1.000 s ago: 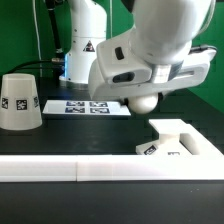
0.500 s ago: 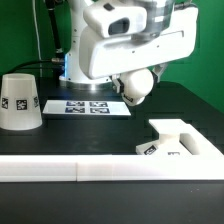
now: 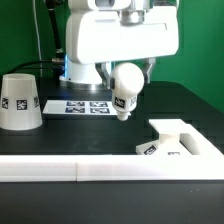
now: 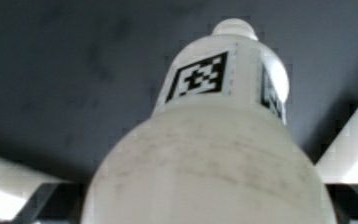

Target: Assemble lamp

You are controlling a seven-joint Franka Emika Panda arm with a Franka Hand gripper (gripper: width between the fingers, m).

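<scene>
Bulb: clamped in gripper, frame centre, neck angled downward; lamp base lower right, well apart

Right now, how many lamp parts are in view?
3. The shade stands at the exterior view's left; the bulb hangs neck down in the gripper, mid-scene; the base lies at the exterior view's right. None seems hidden.

1. The bulb was white, with a black-and-white square tag on its neck.
2. The shade was white and bore a similar tag.
3. The base was white, tagged likewise.
4. The marker board was white with black tags.
5. The tabletop was black.
</scene>
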